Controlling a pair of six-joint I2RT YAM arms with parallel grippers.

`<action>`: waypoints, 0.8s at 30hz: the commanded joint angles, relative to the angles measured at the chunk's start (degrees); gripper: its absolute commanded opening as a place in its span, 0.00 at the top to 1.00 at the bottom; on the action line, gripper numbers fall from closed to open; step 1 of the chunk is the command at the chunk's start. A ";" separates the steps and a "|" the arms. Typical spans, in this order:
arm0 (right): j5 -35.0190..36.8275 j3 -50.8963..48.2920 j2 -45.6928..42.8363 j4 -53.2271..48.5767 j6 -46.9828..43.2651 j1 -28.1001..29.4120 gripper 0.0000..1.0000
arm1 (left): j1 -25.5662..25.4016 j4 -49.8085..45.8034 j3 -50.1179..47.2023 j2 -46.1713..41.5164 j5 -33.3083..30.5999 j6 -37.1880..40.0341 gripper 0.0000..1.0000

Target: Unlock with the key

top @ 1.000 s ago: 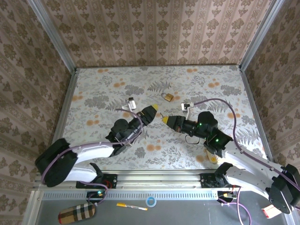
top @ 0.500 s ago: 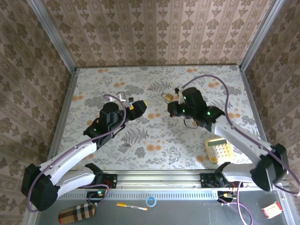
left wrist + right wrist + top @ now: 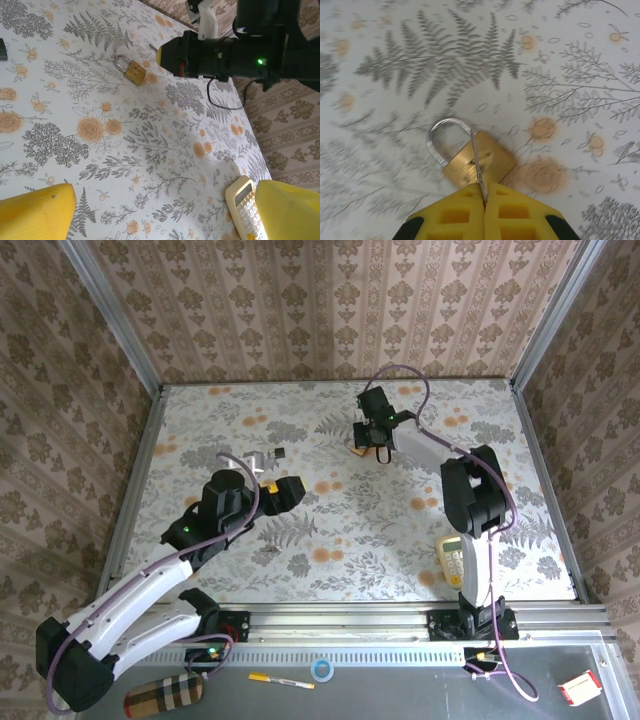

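Right hand (image 3: 484, 190) is clamped on the key (image 3: 476, 159), with the blade over the brass padlock (image 3: 497, 157). Left hand (image 3: 165, 200) fingers are apart. The key is probably light, stiff and slippery, so grip it by the flat head.

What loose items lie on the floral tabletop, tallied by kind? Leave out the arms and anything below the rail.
brass padlock: 1
small black block: 1
calculator: 1
Total: 3
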 commanded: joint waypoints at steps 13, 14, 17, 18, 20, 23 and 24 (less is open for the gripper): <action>15.21 25.11 19.63 -14.16 -4.53 0.88 1.00 | 1.10 0.08 -2.84 -1.75 -0.34 0.35 0.08; 16.90 25.52 20.14 -14.32 -5.27 1.39 1.00 | 1.16 0.08 -2.97 -1.88 -0.37 0.37 0.08; 20.76 27.71 22.43 -16.26 -6.86 2.30 1.00 | 1.47 0.18 -3.36 -2.25 -0.62 0.32 0.08; 21.70 28.60 23.16 -16.92 -7.42 2.63 1.00 | 1.70 0.17 -3.46 -2.32 -0.49 0.26 0.08; 24.25 28.82 24.07 -16.80 -9.49 3.67 1.00 | 2.23 0.01 -3.55 -2.54 0.04 0.21 0.08; 27.85 28.63 24.51 -15.78 -12.17 5.43 1.00 | 2.72 -0.08 -3.70 -3.06 0.26 0.33 0.08; 28.45 28.54 24.57 -15.56 -12.57 5.74 1.00 | 2.85 -0.10 -3.79 -3.24 0.26 0.34 0.08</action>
